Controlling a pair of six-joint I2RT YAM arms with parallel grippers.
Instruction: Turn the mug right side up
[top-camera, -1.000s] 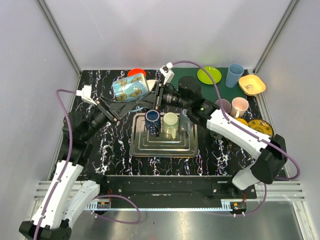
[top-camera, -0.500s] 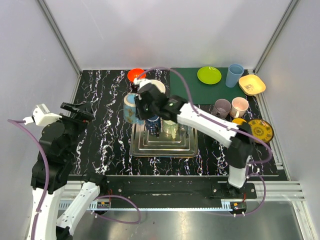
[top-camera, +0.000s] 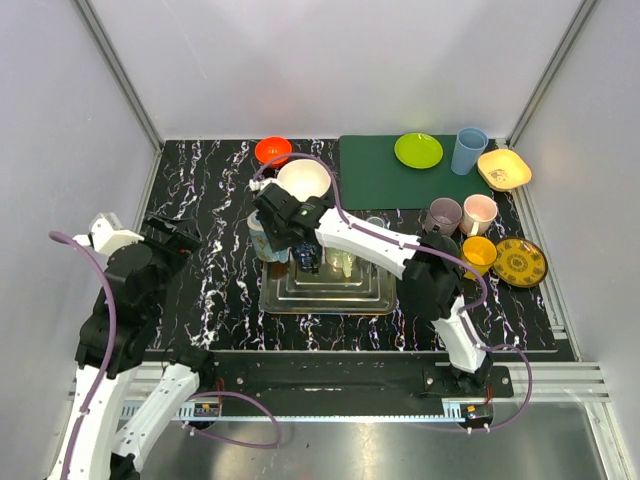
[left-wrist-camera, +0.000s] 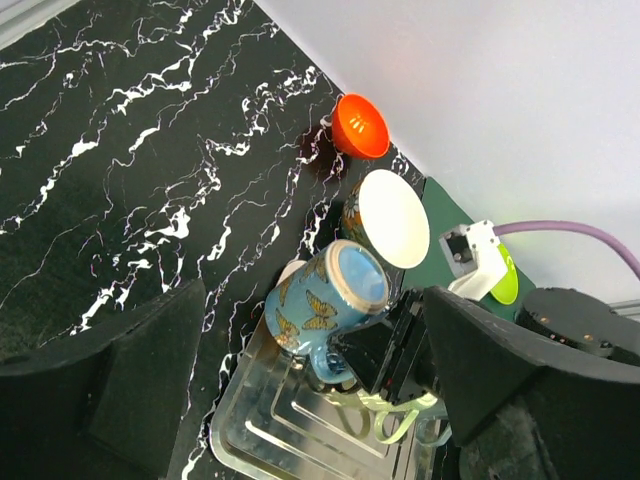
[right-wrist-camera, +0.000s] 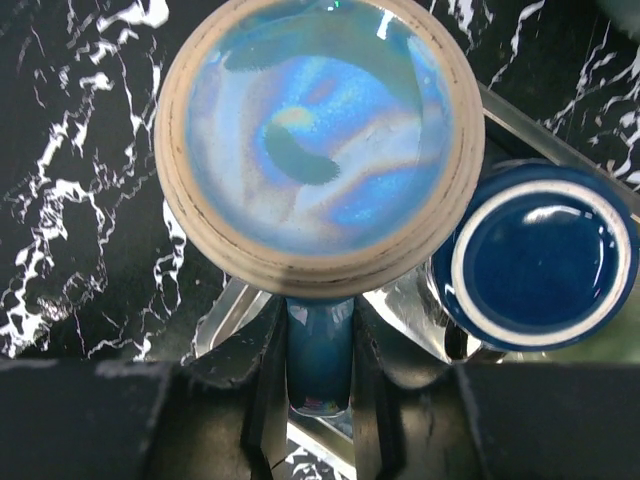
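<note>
Light blue with a butterfly pattern, the mug (right-wrist-camera: 315, 130) is at the far left corner of the metal tray (top-camera: 330, 300), just beside a dark blue cup (right-wrist-camera: 535, 260). Its base faces up toward the right wrist camera, and from the left wrist it looks tilted. The right gripper (right-wrist-camera: 318, 370) is clenched on the mug's handle (right-wrist-camera: 318, 345). The left gripper (top-camera: 175, 238) is well apart to the left, fingers spread wide and holding nothing.

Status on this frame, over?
Left gripper open, holding nothing. Right gripper shut on butterfly mug handle, mug at metal tray's left edge. Navy cup close beside.
</note>
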